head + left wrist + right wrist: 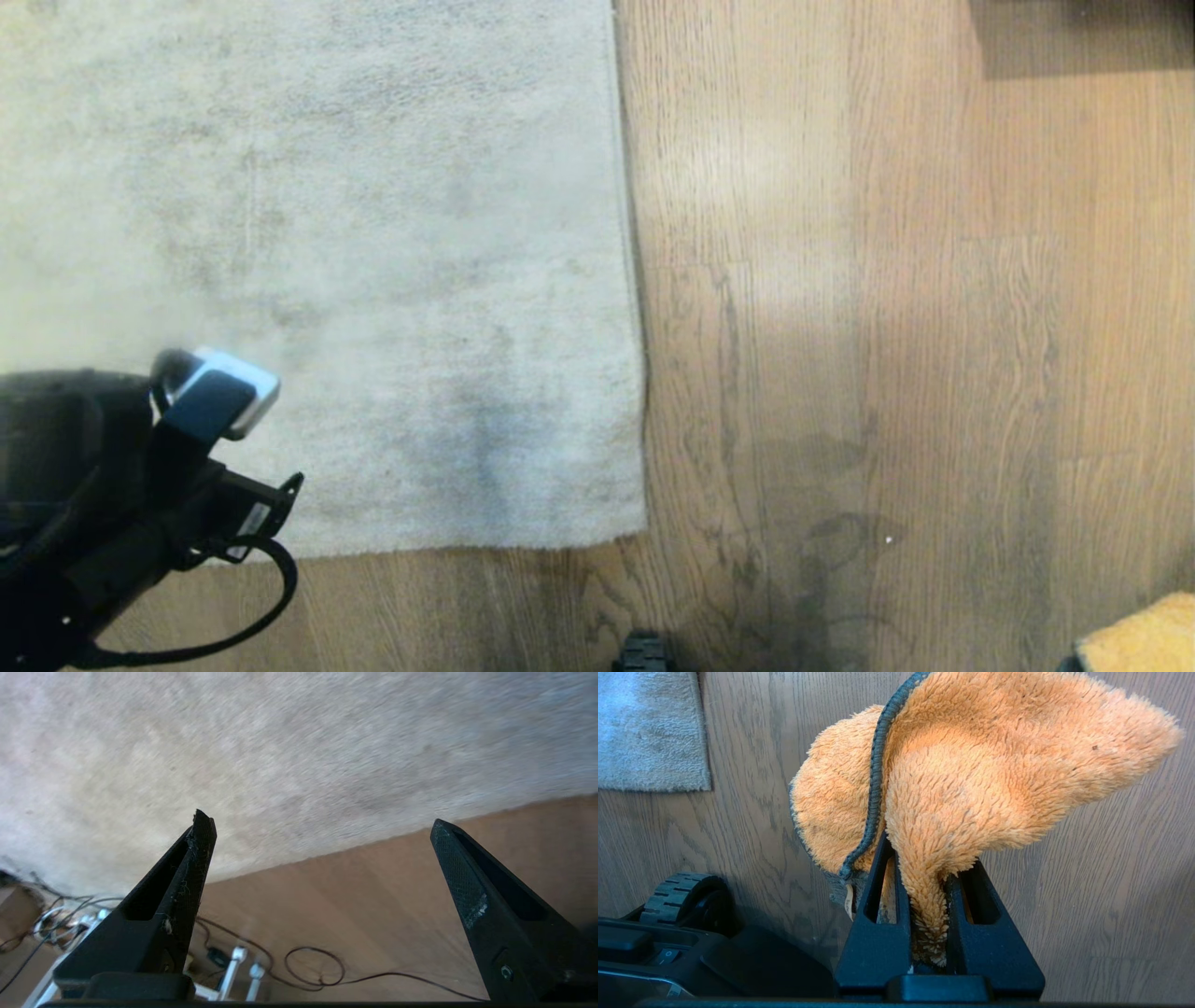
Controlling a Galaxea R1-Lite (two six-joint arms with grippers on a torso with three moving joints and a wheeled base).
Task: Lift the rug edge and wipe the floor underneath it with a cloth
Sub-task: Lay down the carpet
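Nearest the robot, at about five o'clock in the head view, the cloth (pixel 1141 638) is seen as an orange-yellow fluffy corner at the frame's edge. In the right wrist view the cloth (pixel 971 774) is pinched between the two black fingers of the right gripper (pixel 927 884), which are drawn together on a bunched fold of pile; a dark green-black stitched border runs along one fold. The cloth is held above the floor (pixel 1111 905), apart from the rug. A ribbed black wheel (pixel 675 896) of the base is seen beside it, with a small power symbol on a button nearby; no other writing can be read.

At six o'clock in the head view a small black part (pixel 644 653) of the base shows on the floor (pixel 934 327).

At about eight o'clock the left arm (pixel 112 495) is seen, with a blue-and-white camera block on its wrist. The left gripper (pixel 322 826) is shown in its wrist view with fingers (pixel 196 868) spread wide apart and nothing between them, hanging over the rug edge (pixel 327 858) where grey pile meets brown planks. Loose black cables (pixel 313 966) lie on the floor there.

Farther out, the rug edge (pixel 635 373) lies flat, its corner near the bottom middle of the head view, with the rug filling the ten o'clock quarter. No label is seen on it.
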